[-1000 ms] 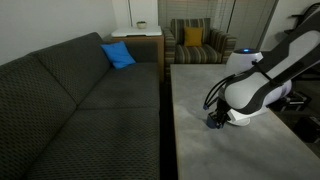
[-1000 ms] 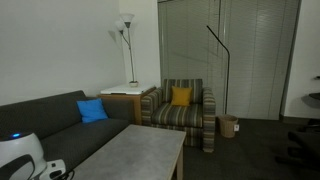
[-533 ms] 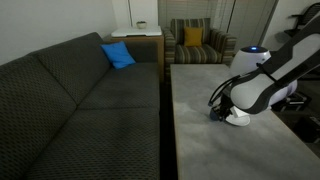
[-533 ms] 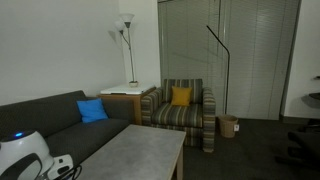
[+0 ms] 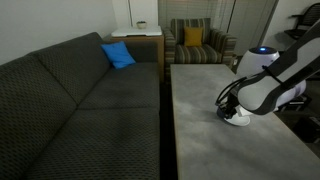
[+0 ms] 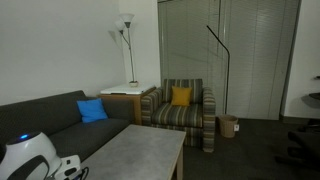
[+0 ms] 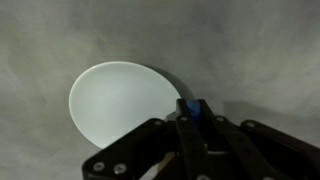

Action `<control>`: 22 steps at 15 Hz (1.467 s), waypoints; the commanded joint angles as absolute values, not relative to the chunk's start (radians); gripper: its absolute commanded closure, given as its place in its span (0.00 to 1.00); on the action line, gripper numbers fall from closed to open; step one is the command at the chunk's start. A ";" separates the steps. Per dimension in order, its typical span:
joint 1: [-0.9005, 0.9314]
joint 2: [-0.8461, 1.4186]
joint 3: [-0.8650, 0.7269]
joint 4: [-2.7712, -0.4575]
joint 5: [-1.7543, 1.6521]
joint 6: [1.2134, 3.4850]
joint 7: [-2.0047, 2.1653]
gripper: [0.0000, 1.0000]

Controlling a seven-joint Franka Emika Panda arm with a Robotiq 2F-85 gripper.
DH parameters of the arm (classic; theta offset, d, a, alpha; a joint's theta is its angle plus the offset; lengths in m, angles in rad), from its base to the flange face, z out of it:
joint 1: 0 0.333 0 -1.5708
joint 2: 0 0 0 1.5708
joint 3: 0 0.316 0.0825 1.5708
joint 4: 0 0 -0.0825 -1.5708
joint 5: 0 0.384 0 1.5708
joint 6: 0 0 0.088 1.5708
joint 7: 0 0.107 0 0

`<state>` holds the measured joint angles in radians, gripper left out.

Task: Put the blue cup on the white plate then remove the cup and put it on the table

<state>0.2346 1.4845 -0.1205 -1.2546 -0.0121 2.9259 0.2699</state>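
Observation:
In the wrist view my gripper (image 7: 193,113) is shut on the blue cup (image 7: 193,106); only a small blue strip of the cup shows between the black fingers. The white plate (image 7: 120,105) lies on the grey table (image 7: 260,50), and the fingertips sit at its right edge. In an exterior view the gripper (image 5: 227,106) hangs at the plate (image 5: 239,120) near the table's (image 5: 200,145) right side; a bit of the cup shows there. In an exterior view only the arm (image 6: 72,170) shows at the bottom left over the table (image 6: 140,150).
A dark grey sofa (image 5: 90,100) with a blue cushion (image 5: 118,55) runs along the table's left side. A striped armchair (image 5: 195,42) with a yellow cushion and a small side table (image 5: 138,38) stand behind. A floor lamp (image 6: 124,30) and a bin (image 6: 228,126) stand further back.
My gripper has moved to the right along the table with the blue cup, from left of the plate to the plate's edge.

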 commanded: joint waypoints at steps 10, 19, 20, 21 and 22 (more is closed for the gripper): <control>0.084 1.485 -0.056 -1.277 0.060 2.978 0.224 0.97; 0.014 1.484 0.010 -1.244 0.053 2.860 0.149 0.97; 0.017 1.482 0.007 -1.236 0.051 2.830 0.146 0.97; 0.018 1.479 0.008 -1.231 0.050 2.800 0.137 0.97; 0.024 1.476 0.005 -1.232 0.048 2.779 0.133 0.97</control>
<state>0.0380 1.4754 -0.0147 -1.2515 0.0475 2.8597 0.1798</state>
